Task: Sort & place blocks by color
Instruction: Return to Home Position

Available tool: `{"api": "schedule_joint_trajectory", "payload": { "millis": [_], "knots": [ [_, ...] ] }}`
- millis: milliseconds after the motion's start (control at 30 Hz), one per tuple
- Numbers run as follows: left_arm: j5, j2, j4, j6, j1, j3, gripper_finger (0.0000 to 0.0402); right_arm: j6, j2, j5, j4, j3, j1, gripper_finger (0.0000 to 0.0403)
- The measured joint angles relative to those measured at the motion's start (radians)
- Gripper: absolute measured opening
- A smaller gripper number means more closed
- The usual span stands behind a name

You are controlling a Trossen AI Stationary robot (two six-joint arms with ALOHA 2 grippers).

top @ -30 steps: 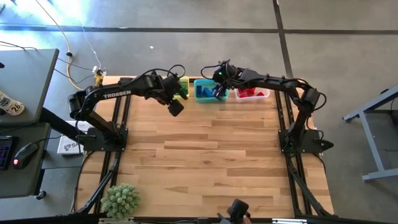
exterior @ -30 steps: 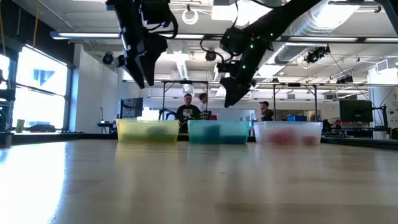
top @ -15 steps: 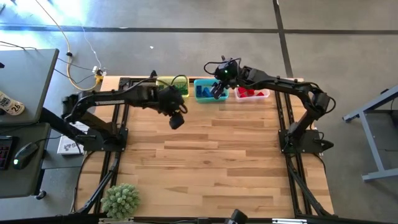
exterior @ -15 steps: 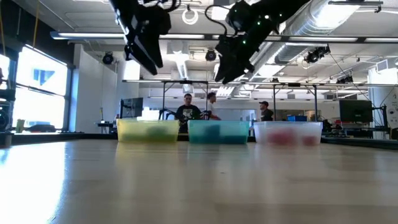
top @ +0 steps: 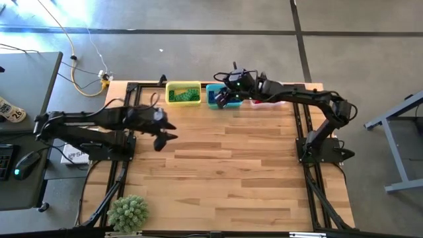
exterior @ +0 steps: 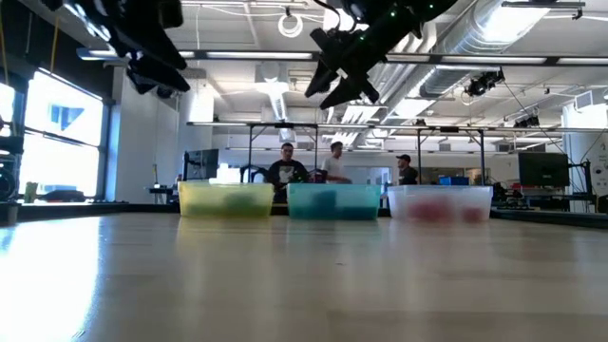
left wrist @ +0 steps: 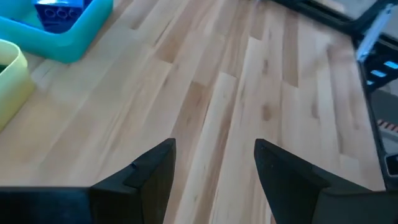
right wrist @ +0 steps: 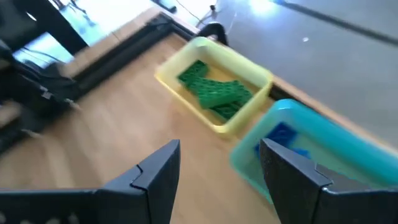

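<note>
your right claw (top: pixel 223 101) hangs open over the teal bin (exterior: pixel 332 203); retract low and you'll clip its rim. left claw (top: pixel 162 139) is open too.

We see bright, even light on the wooden table (top: pixel 218 165), with only faint shadows. Sun glare whitens the floor (top: pixel 112 13) at far left. In the low view, the left window (exterior: pixel 57 123) and ceiling lamps (exterior: pixel 290 21) turn the left arm (exterior: pixel 133 43) and right arm (exterior: pixel 380 28) into silhouettes.
</note>
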Motion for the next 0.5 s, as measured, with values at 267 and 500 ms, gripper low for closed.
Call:
{"api": "schedule_joint_trajectory", "payload": {
  "millis": [267, 500],
  "knots": [
    [-0.005, -0.279, 0.123, -0.004, -0.066, -0.236, 0.0207, 0.096, 0.0, -0.018, 0.096, 0.0, 0.078, 0.0206],
    [-0.005, -0.458, 0.306, 0.028, -0.104, -0.418, 0.0207, 0.14, 0.0, -0.013, 0.101, 0.0, 0.124, 0.0206]
  ]
}}
